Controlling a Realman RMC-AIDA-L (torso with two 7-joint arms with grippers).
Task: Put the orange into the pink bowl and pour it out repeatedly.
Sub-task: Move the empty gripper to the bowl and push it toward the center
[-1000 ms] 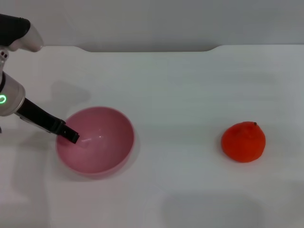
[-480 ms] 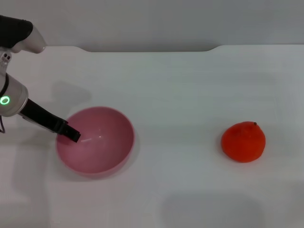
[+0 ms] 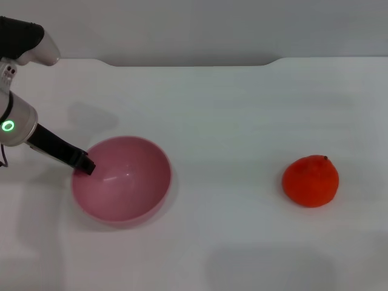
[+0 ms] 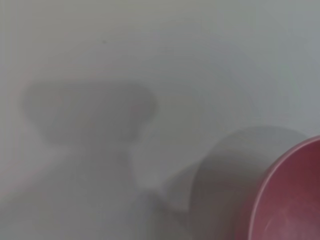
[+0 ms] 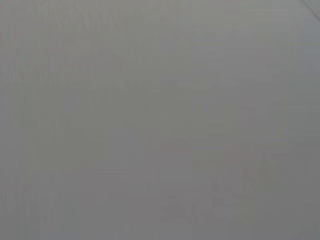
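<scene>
**Head view and wrist views: bowl at our left, orange at our right**

Head view first: we see our left gripper reaching in from nine o'clock, its dark tip at the ten o'clock edge of the pink bowl. Whether the tip touches the rim or only hangs over it we cannot tell, and we cannot tell if the fingers are apart or together, since only one dark finger end shows. A green ring light glows on the wrist body behind it. The bowl stands upright on the white table, mouth up, with nothing inside. The orange sits on the table well apart from the bowl, out at three o'clock from it, its small dark stem nub at its one o'clock side. Our right gripper does not show in this view.

Left wrist view: we see only a curved piece of the pink bowl's rim and inner wall at one corner, with the bowl's shadow on the table beside it and a broad soft shadow farther off. None of our own fingers appear.

Right wrist view: we see a plain grey surface and nothing else we can make out; no fingers, no bowl, no orange.
</scene>
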